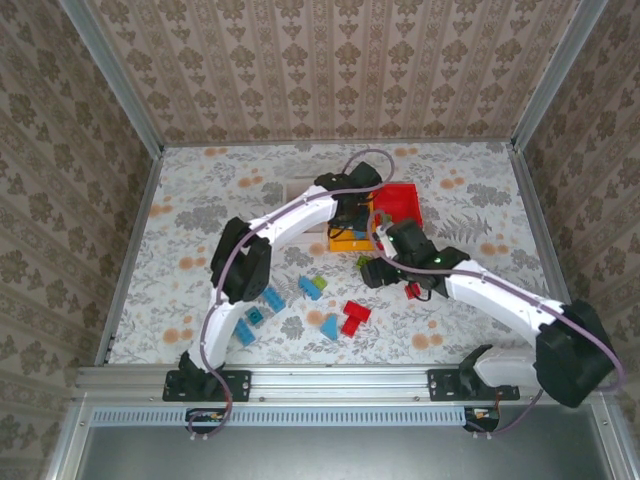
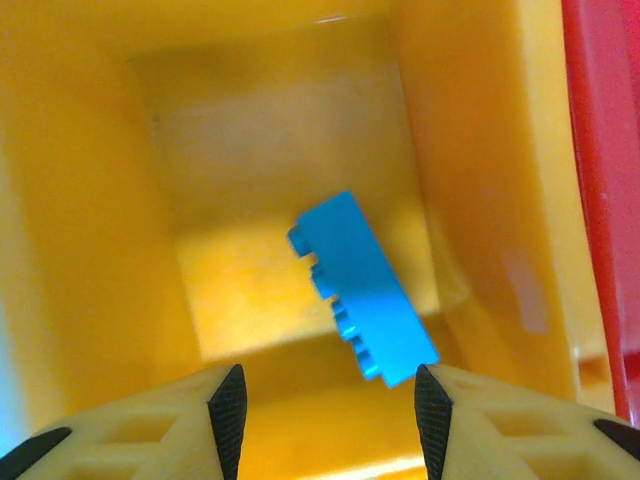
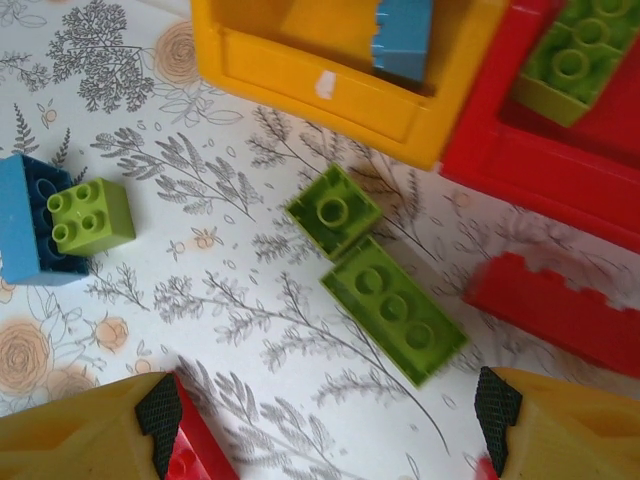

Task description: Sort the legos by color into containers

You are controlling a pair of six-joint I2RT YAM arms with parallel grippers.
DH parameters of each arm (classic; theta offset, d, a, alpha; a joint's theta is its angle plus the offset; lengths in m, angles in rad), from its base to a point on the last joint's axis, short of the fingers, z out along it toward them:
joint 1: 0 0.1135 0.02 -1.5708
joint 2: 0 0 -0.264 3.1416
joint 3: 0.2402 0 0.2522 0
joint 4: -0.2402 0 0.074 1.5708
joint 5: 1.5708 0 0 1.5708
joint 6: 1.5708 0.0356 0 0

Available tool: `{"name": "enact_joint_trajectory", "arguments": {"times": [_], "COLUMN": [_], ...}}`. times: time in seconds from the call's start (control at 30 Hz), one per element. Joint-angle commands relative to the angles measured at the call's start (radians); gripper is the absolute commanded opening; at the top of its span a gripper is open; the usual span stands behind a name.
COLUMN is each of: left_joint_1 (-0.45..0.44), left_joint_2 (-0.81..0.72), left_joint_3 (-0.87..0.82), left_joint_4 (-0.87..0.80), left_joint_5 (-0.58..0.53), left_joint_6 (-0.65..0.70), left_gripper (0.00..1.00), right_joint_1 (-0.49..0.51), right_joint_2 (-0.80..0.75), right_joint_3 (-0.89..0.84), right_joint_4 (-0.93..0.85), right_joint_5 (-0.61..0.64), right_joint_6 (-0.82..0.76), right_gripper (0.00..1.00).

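the loose legos are small studded plastic bricks in blue, light green and red, scattered over the near middle of the flowered table [image 1: 190, 215]. at the left of the top view lie a blue brick [image 1: 272, 297] and a second blue one [image 1: 253, 320] nearer the arm bases. right of them is a blue block with a small four-stud green brick [image 3: 90, 215] sitting on it. then come a blue wedge [image 1: 329, 326] and a red piece [image 1: 354, 317] just beside it. further right, the right gripper [image 3: 327, 415] hangs over the table with its fingers spread wide and nothing between them. under it a square green brick [image 3: 333, 210] lies corner to corner with a long green brick [image 3: 393, 310], touching or nearly so. a long red brick [image 3: 555, 310] lies to their right. part of another red brick [image 3: 200, 455] shows by the gripper's left fingertip. on the far side of these stands the yellow-orange bin [image 1: 345, 240], open-topped and rectangular. the left gripper [image 2: 328, 410] is poised over its mouth, fingers apart and empty. below them a flat blue brick [image 2: 365, 290] sits at a slant inside the bin, its studded edge turned left. against the yellow-orange bin's right wall stands the red bin [image 1: 400, 205]. in the right wrist view it holds a light green brick [image 3: 570, 60].
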Motion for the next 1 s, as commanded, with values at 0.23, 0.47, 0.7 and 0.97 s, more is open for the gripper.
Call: {"name": "enact_joint_trajectory", "arguments": {"times": [0.23,0.47,0.7,0.97], "left_joint_1": [0.031,0.049,0.06,0.065], "left_joint_2": [-0.442,-0.639,-0.737,-0.749], "left_joint_3": [-0.381,-0.612,-0.707,-0.707], "left_joint_4": [0.092,0.193,0.221,0.212], "left_joint_5": [-0.047,0.007,0.038,0.037], "left_joint_6": [-0.057,-0.049,-0.048,-0.049], "left_gripper": [0.5,0.51,0.52,0.51], "right_joint_1": [0.01,0.011,0.003,-0.001], "right_joint_2": [0.237,0.325,0.42,0.496], "right_joint_3": [0.125,0.188,0.252,0.288], "right_joint_4": [-0.042,-0.127,-0.18,-0.228], "right_joint_5": [0.02,0.08,0.109,0.093], "right_joint_6": [-0.133,-0.263,-0.31,-0.305], "right_gripper": [0.85,0.85,0.83,0.71]}}
